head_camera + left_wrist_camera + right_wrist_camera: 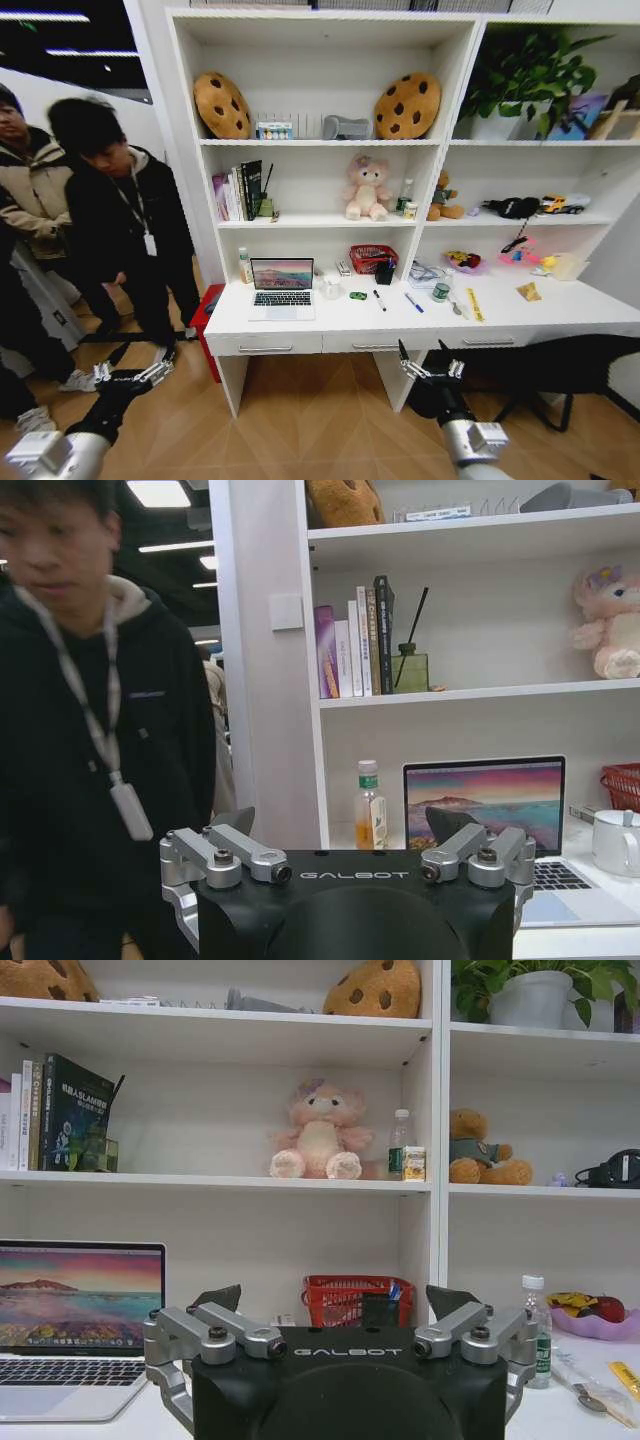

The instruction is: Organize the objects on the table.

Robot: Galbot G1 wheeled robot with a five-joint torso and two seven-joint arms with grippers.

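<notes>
One red mesh basket (372, 258) on table (330, 322), behind blue-and-black items.

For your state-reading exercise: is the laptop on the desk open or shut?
Open: the laptop has its screen upright and lit with a wallpaper, keyboard exposed.

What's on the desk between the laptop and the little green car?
In the head view a small white mug stands on the table between the laptop and the green toy car. Nothing else shows in that stretch.
</notes>
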